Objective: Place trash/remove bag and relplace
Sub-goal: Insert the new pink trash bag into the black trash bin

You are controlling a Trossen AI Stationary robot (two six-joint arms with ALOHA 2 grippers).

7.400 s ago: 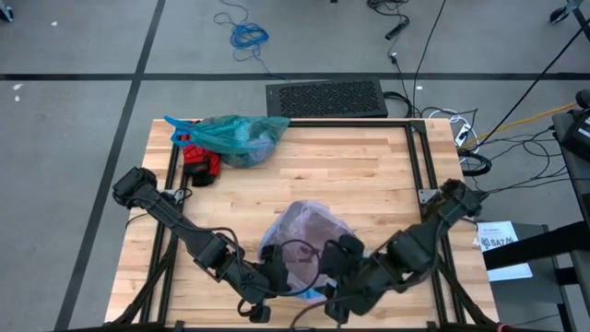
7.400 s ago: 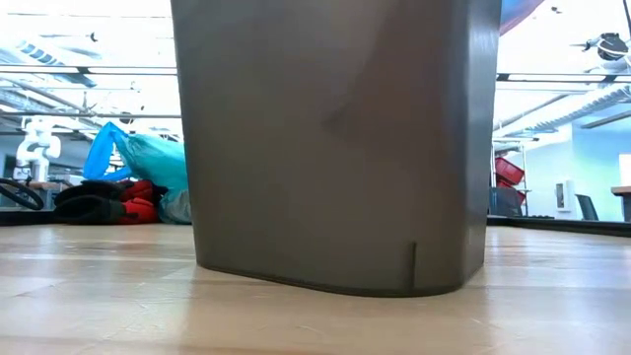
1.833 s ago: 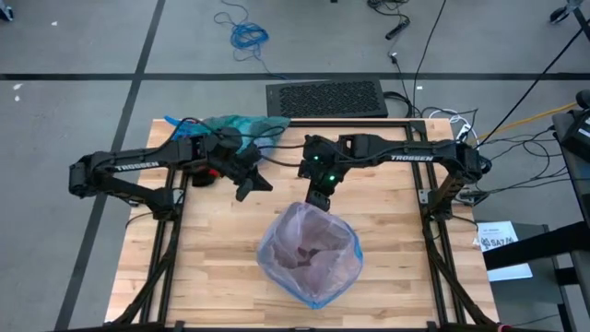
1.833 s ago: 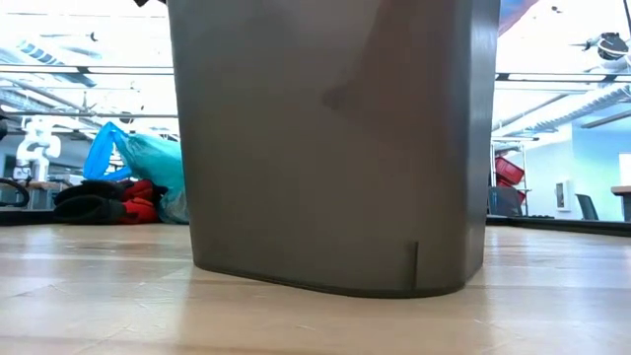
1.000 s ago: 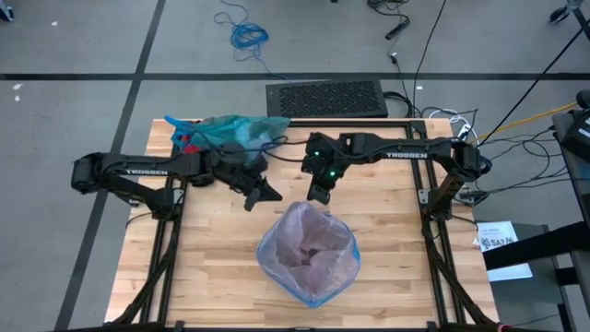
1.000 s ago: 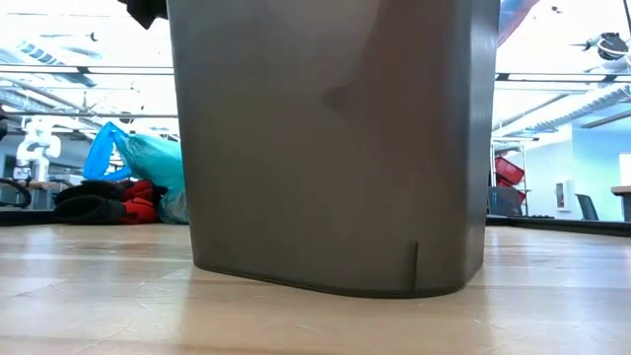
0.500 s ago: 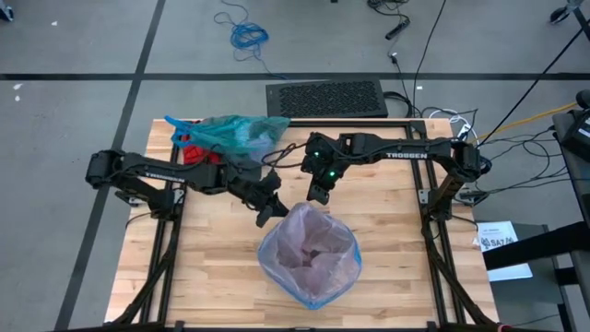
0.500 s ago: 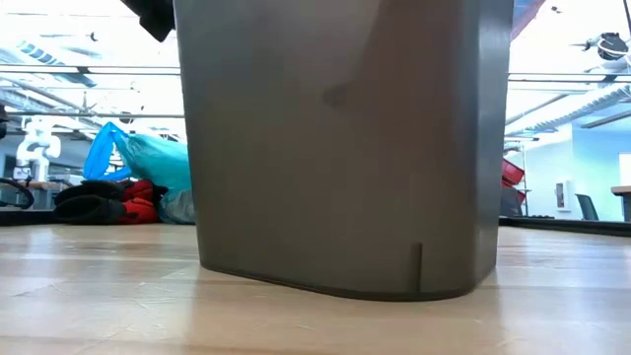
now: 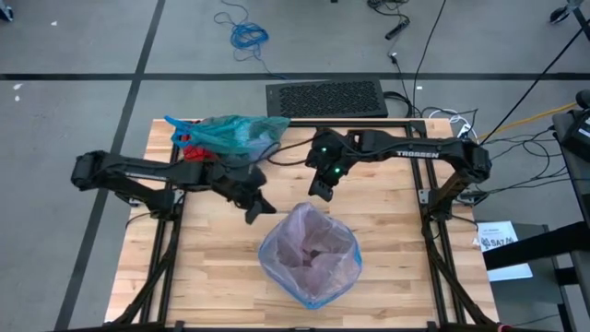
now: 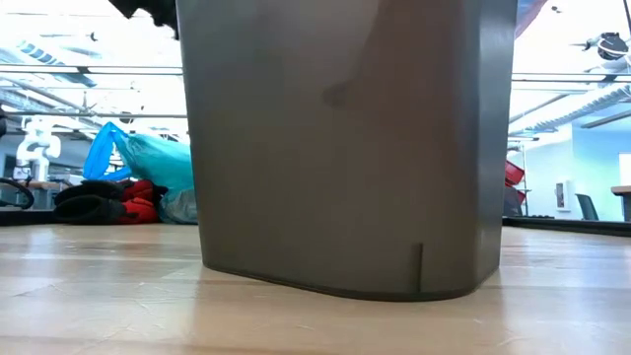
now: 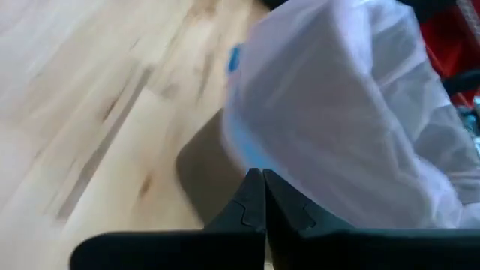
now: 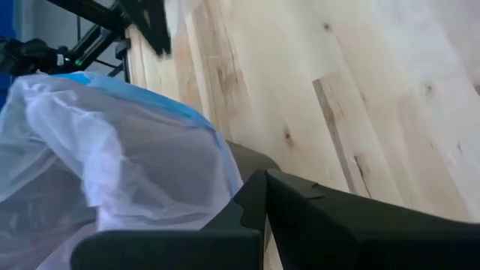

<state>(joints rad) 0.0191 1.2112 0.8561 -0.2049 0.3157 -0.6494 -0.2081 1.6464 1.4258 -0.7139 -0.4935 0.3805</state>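
The bag [image 9: 232, 135], teal-green and bulging, lies on the table's far left part, next to a red thing [image 9: 196, 153]. A dark grey bin [image 10: 345, 148] stands at the table's middle, lined with a pale pink bag [image 9: 310, 249] with a blue edge. My left gripper [image 9: 256, 212] is shut, just off the bin's far left rim and pointing at it; the lined bin [image 11: 352, 127] fills the right half of its wrist view. My right gripper [image 9: 320, 192] is shut too, close to the bin's far rim [image 12: 127, 142]. No loose trash shows.
Bare wood [image 9: 387, 175] lies on the bin's right and far side. A black metal frame [image 9: 419, 157] runs along the table's edges. A black perforated mat [image 9: 324, 98] and cables lie on the floor beyond the far edge.
My left gripper has swung from near the teal bag toward the bin's far left rim, then drawn back a little to the left. In the low view the bin has shifted slightly toward the table's right. The left gripper has stayed shut; the right has closed.
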